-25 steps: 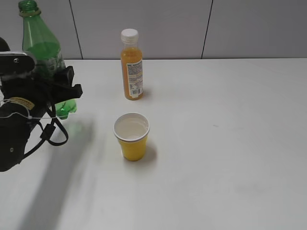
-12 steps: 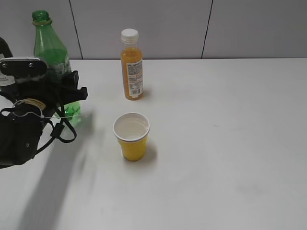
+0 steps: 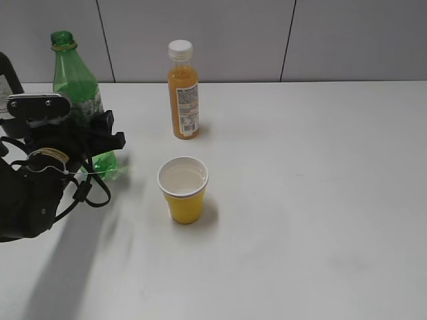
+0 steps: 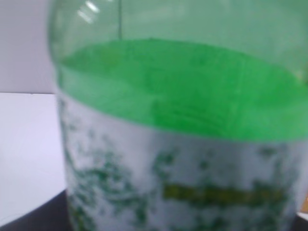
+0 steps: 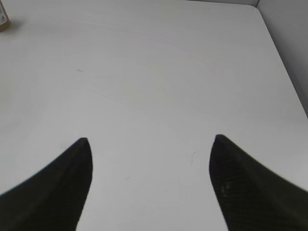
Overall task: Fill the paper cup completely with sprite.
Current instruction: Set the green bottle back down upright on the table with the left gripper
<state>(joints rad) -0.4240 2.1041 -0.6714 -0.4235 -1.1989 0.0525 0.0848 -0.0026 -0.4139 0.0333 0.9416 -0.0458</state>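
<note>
Operator: Left claw status?

Technician: Left claw is positioned at the label band of the sprite bottle, on the left side of the worktop. The exterior view shows black claw parts around the bottle's middle. The left wrist view is filled by the bottle: green liquid level above, white-green label below, out of focus. The claw reads as clenched on the bottle. The bottle stands upright, with no cap on its neck; whether its base touches the worktop cannot be determined.

Operator: Right claw?

Technician: Right claw is released. Its two dark fingers are spread well apart over bare worktop, gripping nothing. It does not appear in the exterior view.

Operator: Location of the paper cup?

Technician: The paper cup stands upright near the centre of the worktop, to the right of the sprite bottle and apart from it. Its outside is yellow, its interior white. Clear liquid appears to lie inside it, below the rim; the exact level cannot be read.

Operator: Other items?

Technician: An orange juice bottle with a white cap stands upright behind the cup, apart from it. A dark bottle shows at the left edge.
</note>
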